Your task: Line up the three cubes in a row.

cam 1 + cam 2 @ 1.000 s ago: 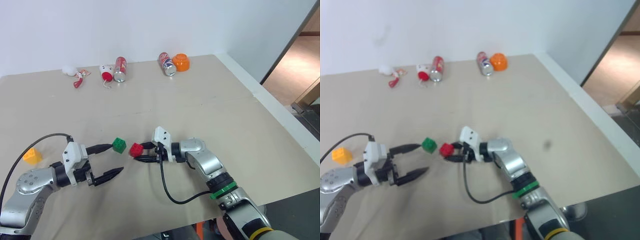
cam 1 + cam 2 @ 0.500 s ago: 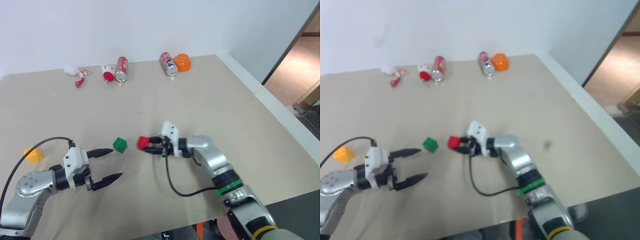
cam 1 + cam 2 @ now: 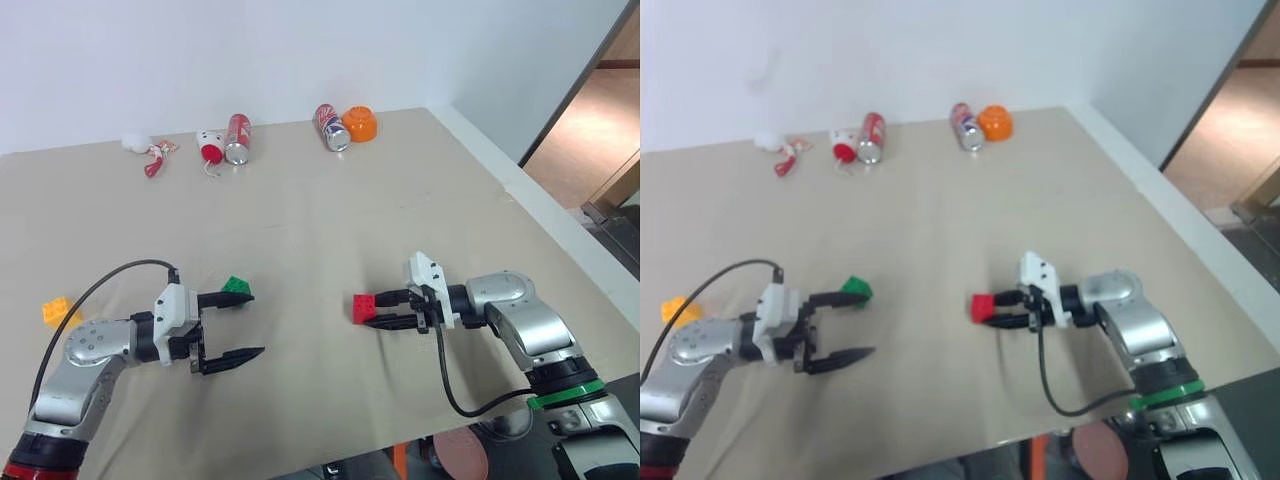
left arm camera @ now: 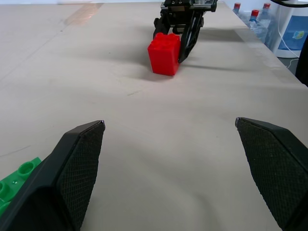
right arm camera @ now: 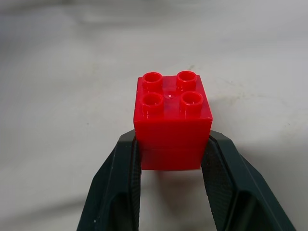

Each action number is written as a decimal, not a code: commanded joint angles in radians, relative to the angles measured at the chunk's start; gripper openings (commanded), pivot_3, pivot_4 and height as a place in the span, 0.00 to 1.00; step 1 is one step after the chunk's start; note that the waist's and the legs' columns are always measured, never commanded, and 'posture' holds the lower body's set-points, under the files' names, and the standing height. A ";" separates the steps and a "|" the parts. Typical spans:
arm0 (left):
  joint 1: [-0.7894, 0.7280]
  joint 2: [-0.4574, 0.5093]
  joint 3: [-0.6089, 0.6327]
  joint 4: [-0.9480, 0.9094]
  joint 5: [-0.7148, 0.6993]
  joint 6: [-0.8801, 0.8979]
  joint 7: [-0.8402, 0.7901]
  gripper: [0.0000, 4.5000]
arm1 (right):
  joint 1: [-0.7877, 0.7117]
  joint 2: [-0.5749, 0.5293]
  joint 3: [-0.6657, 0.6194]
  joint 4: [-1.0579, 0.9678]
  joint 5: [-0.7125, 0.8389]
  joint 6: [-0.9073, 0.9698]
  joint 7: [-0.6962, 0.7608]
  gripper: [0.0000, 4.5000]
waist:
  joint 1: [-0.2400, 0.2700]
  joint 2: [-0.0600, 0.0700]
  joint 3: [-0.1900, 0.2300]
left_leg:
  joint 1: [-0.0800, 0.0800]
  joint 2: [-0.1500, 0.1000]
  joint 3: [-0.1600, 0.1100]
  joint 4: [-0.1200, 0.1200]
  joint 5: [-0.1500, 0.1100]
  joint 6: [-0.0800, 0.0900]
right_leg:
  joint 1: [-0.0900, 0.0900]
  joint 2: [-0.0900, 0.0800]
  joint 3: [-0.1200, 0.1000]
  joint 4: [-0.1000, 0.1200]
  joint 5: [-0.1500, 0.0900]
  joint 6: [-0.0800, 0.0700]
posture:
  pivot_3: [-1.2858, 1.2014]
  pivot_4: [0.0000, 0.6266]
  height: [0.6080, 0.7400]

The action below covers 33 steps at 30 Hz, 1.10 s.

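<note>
- Left hand (image 3: pixel 228 328) hovers low over the bench (image 3: pixel 330 200) with its two black fingers spread wide and nothing between them; the green cube (image 3: pixel 237 289) sits just beside its upper fingertip, apparently touching or nearly so.
- Yellow-orange cube (image 3: pixel 56 311) lies by itself at the far left, well apart from the other two.
- Right hand (image 3: pixel 385 310) is clamped on the red cube (image 3: pixel 365 308), its fingers (image 5: pixel 120 187) pressing the lower half of opposite sides while the studs face up; whether the cube rests on the bench or rides just above it, I cannot tell.
- Judgement: the step in hand looks like placing the red cube at the right end of the row. To do it well, set it flat with studs upward, then part the fingers straight and draw back along their own line so it does not twist.
- Choose the spot on one line with the green cube, leaving room for the yellow-orange one.
- Risk: the left hand's upper finger could nudge the green cube off line.
</note>
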 commanded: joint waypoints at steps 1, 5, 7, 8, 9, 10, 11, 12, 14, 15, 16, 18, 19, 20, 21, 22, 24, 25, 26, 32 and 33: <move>-0.018 0.020 0.013 0.004 -0.024 0.004 -0.033 1.00 | -0.059 0.034 0.010 0.041 -0.025 -0.071 -0.003 0.27 | -0.001 0.000 0.000 | 0.000 0.000 0.000 0.001 0.000 0.000 | 0.000 0.000 0.000 0.000 0.000 0.000 | 0.52 0.24 1.00; -0.008 0.043 0.033 -0.007 -0.042 0.020 -0.055 1.00 | -0.151 0.094 0.045 0.150 -0.059 -0.142 0.021 0.27 | -0.002 0.000 0.000 | 0.000 0.000 0.002 0.001 0.000 0.000 | 0.000 0.000 0.002 0.000 0.001 0.001 | 0.52 0.24 1.00; 0.008 0.059 0.053 -0.024 -0.057 0.029 -0.056 1.00 | -0.174 0.106 0.063 0.177 -0.064 -0.159 0.052 0.27 | 0.000 0.000 0.000 | -0.001 0.000 0.001 0.000 0.000 0.000 | 0.000 0.000 0.002 0.000 0.001 0.001 | 0.52 0.24 1.00; 0.017 0.067 0.064 -0.031 -0.065 0.033 -0.055 1.00 | -0.180 0.110 0.071 0.184 -0.066 -0.165 0.066 0.27 | 0.001 0.000 0.000 | -0.001 0.000 0.001 0.000 0.000 0.000 | 0.000 0.000 0.002 0.000 0.001 0.002 | 0.52 0.24 1.00; 0.032 0.075 0.084 -0.043 -0.073 0.037 -0.049 1.00 | -0.184 0.109 0.079 0.190 -0.066 -0.168 0.088 0.27 | 0.002 0.000 0.000 | -0.001 0.000 0.001 0.000 0.000 0.000 | 0.000 0.000 0.002 0.000 0.001 0.002 | 0.52 0.24 1.00; 0.048 0.084 0.104 -0.052 -0.079 0.039 -0.043 1.00 | -0.184 0.108 0.087 0.189 -0.064 -0.167 0.106 0.27 | 0.003 0.000 0.000 | -0.002 0.000 0.001 0.000 -0.001 0.000 | 0.000 0.000 0.001 0.000 0.001 0.003 | 0.52 0.24 1.00; 0.061 0.088 0.121 -0.059 -0.082 0.034 -0.037 1.00 | -0.181 0.103 0.093 0.188 -0.062 -0.168 0.124 0.27 | 0.003 0.000 0.000 | -0.002 0.000 0.001 0.000 -0.001 0.000 | -0.001 0.000 0.001 0.000 0.000 0.003 | 0.52 0.24 1.00; 0.072 0.093 0.136 -0.065 -0.086 0.030 -0.035 1.00 | -0.178 0.101 0.097 0.182 -0.060 -0.166 0.135 0.27 | 0.004 0.000 0.000 | -0.002 0.000 0.001 0.000 -0.002 0.000 | -0.001 -0.001 0.001 0.000 -0.001 0.003 | 0.52 0.24 1.00; 0.097 0.099 0.175 -0.085 -0.099 0.035 -0.021 1.00 | -0.158 0.089 0.111 0.154 -0.056 -0.155 0.170 0.27 | 0.004 0.000 0.000 | -0.002 0.000 0.001 0.000 -0.002 0.000 | -0.001 -0.001 0.001 0.000 -0.002 0.003 | 0.52 0.24 1.00; 0.106 0.099 0.193 -0.098 -0.109 0.044 -0.012 1.00 | -0.146 0.084 0.119 0.144 -0.056 -0.160 0.186 0.27 | 0.004 0.000 0.000 | -0.002 0.000 0.001 0.000 -0.003 0.000 | -0.001 -0.001 0.001 0.000 -0.002 0.003 | 0.52 0.24 1.00; 0.115 0.100 0.210 -0.109 -0.118 0.049 -0.006 1.00 | -0.137 0.085 0.125 0.137 -0.056 -0.160 0.192 0.27 | 0.004 0.000 0.000 | -0.002 0.000 0.001 0.000 -0.003 0.000 | -0.001 -0.001 0.001 0.000 -0.002 0.003 | 0.52 0.24 1.00; 0.134 0.103 0.232 -0.128 -0.128 0.049 -0.006 1.00 | -0.128 0.094 0.131 0.132 -0.056 -0.164 0.190 0.27 | 0.004 0.000 0.000 | -0.002 0.000 0.001 0.000 -0.003 -0.001 | -0.001 -0.001 0.001 0.000 -0.003 0.003 | 0.52 0.24 1.00; 0.145 0.104 0.242 -0.138 -0.134 0.044 -0.015 1.00 | -0.127 0.101 0.133 0.135 -0.057 -0.166 0.188 0.27 | 0.004 0.000 0.000 | -0.001 0.000 0.001 0.000 -0.003 -0.001 | 0.000 -0.001 0.001 0.000 -0.002 0.003 | 0.52 0.24 1.00; 0.158 0.106 0.251 -0.150 -0.139 0.040 -0.024 1.00 | -0.127 0.108 0.136 0.139 -0.058 -0.170 0.185 0.27 | 0.003 0.000 0.000 | -0.001 0.000 0.001 0.000 -0.003 -0.001 | 0.000 -0.001 0.001 0.000 -0.002 0.003 | 0.52 0.24 1.00; 0.172 0.109 0.259 -0.162 -0.143 0.039 -0.029 1.00 | -0.129 0.116 0.137 0.142 -0.059 -0.174 0.181 0.27 | 0.003 0.000 0.000 | -0.001 0.000 0.001 0.000 -0.003 -0.001 | 0.000 -0.001 0.001 0.000 -0.003 0.002 | 0.52 0.24 1.00; 0.185 0.113 0.269 -0.171 -0.149 0.040 -0.035 1.00 | -0.131 0.124 0.139 0.144 -0.061 -0.177 0.175 0.27 | 0.001 0.000 0.000 | 0.000 0.000 0.001 0.000 -0.003 -0.001 | 0.000 0.000 0.001 0.000 -0.003 0.001 | 0.52 0.24 1.00; 0.203 0.119 0.278 -0.195 -0.157 0.052 -0.033 1.00 | -0.147 0.137 0.130 0.170 -0.066 -0.192 0.163 0.27 | 0.000 0.000 0.000 | 0.000 0.001 0.001 0.000 -0.003 -0.001 | 0.000 0.000 0.001 0.000 -0.004 0.000 | 0.52 0.24 1.00; 0.210 0.123 0.282 -0.200 -0.160 0.054 -0.034 1.00 | -0.156 0.142 0.126 0.186 -0.071 -0.201 0.158 0.27 | -0.001 0.000 0.000 | 0.000 0.001 0.001 0.000 -0.003 -0.001 | 0.000 0.001 0.001 0.001 -0.005 -0.001 | 0.52 0.24 1.00; 0.214 0.126 0.286 -0.200 -0.162 0.054 -0.036 1.00 | -0.165 0.145 0.121 0.201 -0.075 -0.209 0.154 0.27 | -0.001 0.000 0.000 | 0.000 0.002 0.001 0.000 -0.003 -0.001 | 0.000 0.001 0.001 0.001 -0.005 -0.002 | 0.52 0.24 1.00; 0.207 0.126 0.278 -0.185 -0.148 0.047 -0.035 1.00 | -0.179 0.154 0.117 0.234 -0.086 -0.231 0.158 0.27 | -0.004 0.000 0.000 | 0.003 0.002 0.001 0.000 -0.002 -0.001 | 0.000 0.002 0.001 0.003 -0.004 -0.003 | 0.52 0.24 1.00; 0.202 0.125 0.275 -0.184 -0.148 0.049 -0.032 1.00 | -0.177 0.154 0.120 0.234 -0.089 -0.235 0.160 0.27 | -0.004 0.000 0.000 | 0.003 0.002 0.001 0.000 -0.002 -0.001 | 0.000 0.003 0.001 0.003 -0.003 -0.003 | 0.52 0.24 1.00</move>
